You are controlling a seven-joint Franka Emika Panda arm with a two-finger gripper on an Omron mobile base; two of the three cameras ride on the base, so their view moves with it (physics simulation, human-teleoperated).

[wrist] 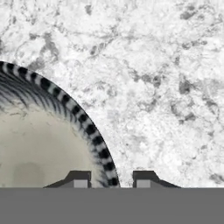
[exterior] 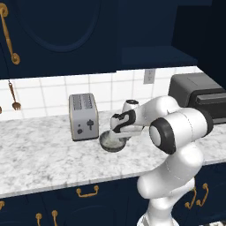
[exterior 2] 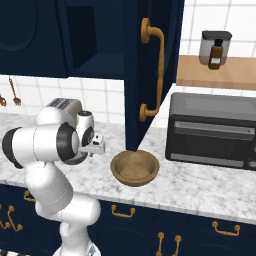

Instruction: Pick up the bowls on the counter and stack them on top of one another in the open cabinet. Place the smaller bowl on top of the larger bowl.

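Observation:
The smaller bowl (exterior: 110, 142), dark grey with a pale inside, sits on the marbled counter (exterior: 44, 154) just right of the toaster. My gripper (exterior: 119, 137) reaches down onto its right rim. In the hand view the bowl's striped rim (wrist: 94, 131) runs between my two fingertips (wrist: 78, 178). The gripper (wrist: 112, 180) is open, one finger inside the bowl and one outside. The larger bowl (exterior 2: 135, 168), tan wood, rests on the counter (exterior 2: 200, 187) below the open cabinet (exterior 2: 95, 40), right of my arm.
A silver toaster (exterior: 84, 117) stands just left of the grey bowl. A black toaster oven (exterior 2: 215, 130) sits at the right. The cabinet door (exterior 2: 152, 65) with its gold handle hangs open above the wooden bowl. A jar (exterior 2: 215, 47) stands on a wooden shelf.

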